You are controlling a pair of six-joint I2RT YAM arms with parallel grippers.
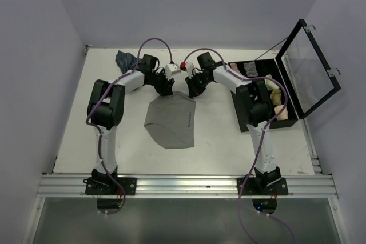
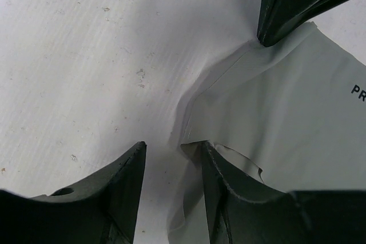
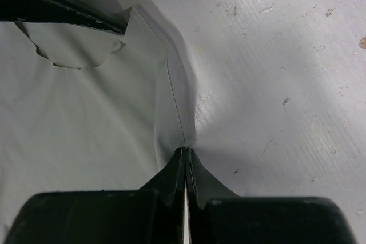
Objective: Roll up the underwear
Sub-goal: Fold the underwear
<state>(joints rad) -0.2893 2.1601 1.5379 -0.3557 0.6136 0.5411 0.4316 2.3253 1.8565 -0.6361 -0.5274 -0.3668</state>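
Top external view: underwear (image 1: 171,121) lies flat mid-frame on table (image 1: 123,147). Right gripper (image 3: 186,152) is clamped on its upper edge. Left gripper (image 2: 171,148) is half-spread, cloth corner between fingers, unpinched. Cloth looks thin, limp, light; you want both upper-edge corners pinched, else it likely slumps.
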